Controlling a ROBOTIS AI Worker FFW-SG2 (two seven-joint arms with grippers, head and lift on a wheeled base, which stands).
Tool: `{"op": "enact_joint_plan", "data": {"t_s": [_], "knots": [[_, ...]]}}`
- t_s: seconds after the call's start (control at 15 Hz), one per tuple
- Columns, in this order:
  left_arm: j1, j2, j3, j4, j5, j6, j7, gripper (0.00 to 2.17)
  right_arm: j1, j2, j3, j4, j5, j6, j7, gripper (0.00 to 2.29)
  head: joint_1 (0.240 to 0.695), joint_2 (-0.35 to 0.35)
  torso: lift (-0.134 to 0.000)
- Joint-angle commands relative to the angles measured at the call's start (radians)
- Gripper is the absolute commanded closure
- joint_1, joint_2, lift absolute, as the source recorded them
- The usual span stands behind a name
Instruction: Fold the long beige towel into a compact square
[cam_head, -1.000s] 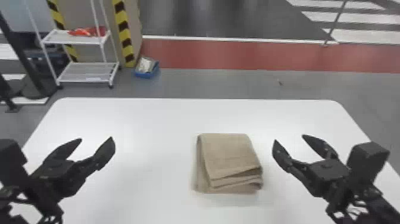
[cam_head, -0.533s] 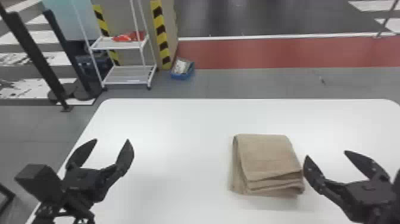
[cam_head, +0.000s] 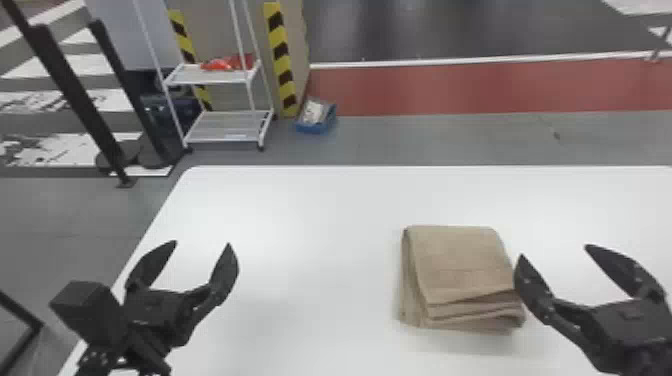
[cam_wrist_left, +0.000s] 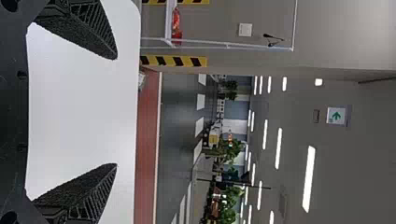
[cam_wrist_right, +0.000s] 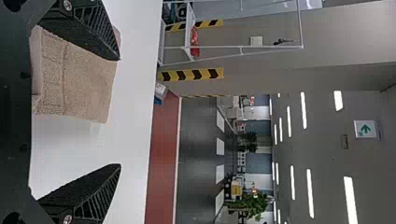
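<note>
Folded into a layered, roughly square stack, the beige towel (cam_head: 460, 275) lies right of centre on the white table. My left gripper (cam_head: 202, 243) is over the table's left side, well apart from the towel, its fingers spread and empty. At the towel's right side is my right gripper (cam_head: 553, 250), also open, its nearer finger overlapping the towel's right edge in the head view. The left wrist view has my left gripper (cam_wrist_left: 116, 111) with bare table between its fingers. In the right wrist view, the towel (cam_wrist_right: 77, 79) shows beyond one finger of my right gripper (cam_wrist_right: 120, 112); nothing is gripped.
The white table (cam_head: 310, 210) has its far edge and left edge in view. On the floor beyond stand a white wire shelf (cam_head: 227, 120), a blue box (cam_head: 316, 117) and black posts (cam_head: 70, 90), all off the table.
The head view has swung toward the left, so table, towel and background sit farther right in it. Both grippers stay open, and the towel keeps its folded shape.
</note>
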Motion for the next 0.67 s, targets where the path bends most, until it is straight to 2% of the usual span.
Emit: {"op": "enact_joint_plan", "data": {"t_s": [0.0,0.6], "knots": [[0.002,-0.007,0.000,-0.001,0.001,0.002,0.000,0.06,0.000,0.006,0.004,0.001,0.002,0.001,0.000,0.07,0.695,0.139,-0.124],[0.004,-0.007,-0.004,-0.018,0.001,0.024,-0.002,0.05,0.002,0.006,0.009,-0.001,0.000,0.004,-0.002,0.08,0.695,0.138,-0.124]]}}
